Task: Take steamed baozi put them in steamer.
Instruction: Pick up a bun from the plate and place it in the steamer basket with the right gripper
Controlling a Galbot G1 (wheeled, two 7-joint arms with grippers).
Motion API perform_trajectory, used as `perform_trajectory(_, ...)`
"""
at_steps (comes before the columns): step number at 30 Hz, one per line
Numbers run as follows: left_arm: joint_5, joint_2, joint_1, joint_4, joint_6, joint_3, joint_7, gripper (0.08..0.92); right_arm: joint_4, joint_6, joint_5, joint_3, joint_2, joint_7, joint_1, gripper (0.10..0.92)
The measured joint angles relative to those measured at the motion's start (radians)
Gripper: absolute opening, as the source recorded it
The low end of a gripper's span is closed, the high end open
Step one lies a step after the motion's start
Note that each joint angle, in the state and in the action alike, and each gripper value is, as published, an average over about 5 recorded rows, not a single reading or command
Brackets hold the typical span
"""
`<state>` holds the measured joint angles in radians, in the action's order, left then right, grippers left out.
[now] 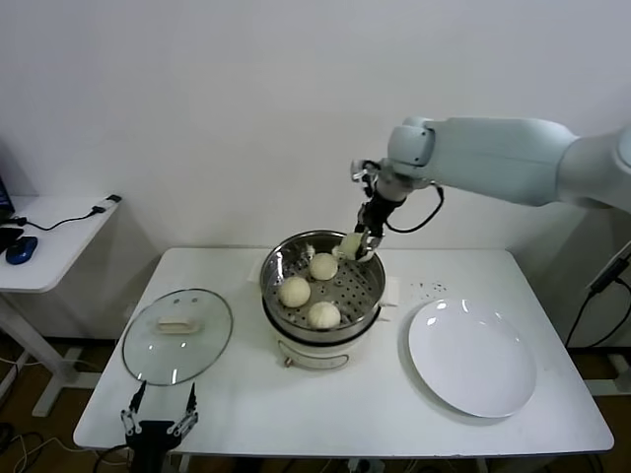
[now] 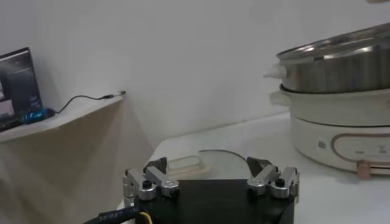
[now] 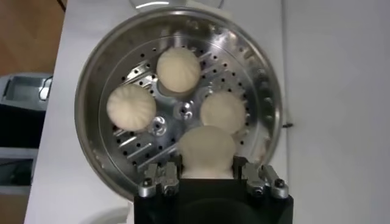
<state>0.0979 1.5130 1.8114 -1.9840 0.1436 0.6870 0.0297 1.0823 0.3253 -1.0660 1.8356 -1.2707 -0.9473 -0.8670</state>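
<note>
Holding the last bun (image 3: 207, 149) pinched in our right fingers (image 3: 208, 176) over the steamer (image 1: 296, 258) rim, we risk dropping it onto the three buns (image 1: 294, 291) inside, or outside onto the bench (image 1: 296, 399). Our left fingers (image 1: 158, 419) rest spread near the lid (image 1: 177, 335).

- A lab or test room, not a home kitchen: bare white wall (image 1: 197, 99), plain white desk (image 1: 345, 414).
- Side desk (image 1: 49, 246) holds a cable (image 1: 74, 217) and a blue mouse (image 1: 20, 249).

Bright, even light — glare on steamer (image 3: 91, 115)
</note>
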Motion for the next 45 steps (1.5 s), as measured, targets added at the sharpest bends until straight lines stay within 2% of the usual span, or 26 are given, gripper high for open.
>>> perform_trajectory(18, 0.004, 0.004, -0.024, 0.023, -0.011, -0.007, -0.001, 0.823, -0.027, 0.012, 0.038, 0.042, -0.047, 0.044, 0.127, 0.561)
perform_trajectory(30, 0.009, 0.004, -0.027, 0.021, -0.015, -0.008, -0.002, 0.823, -0.032, 0.019, 0.041, 0.027, -0.056, 0.054, 0.144, 0.811)
perform_trajectory(45, 0.011, 0.004, -0.022, 0.009, -0.015, -0.006, -0.001, 0.823, 0.017, -0.022, 0.047, -0.01, 0.021, 0.033, 0.054, 0.823)
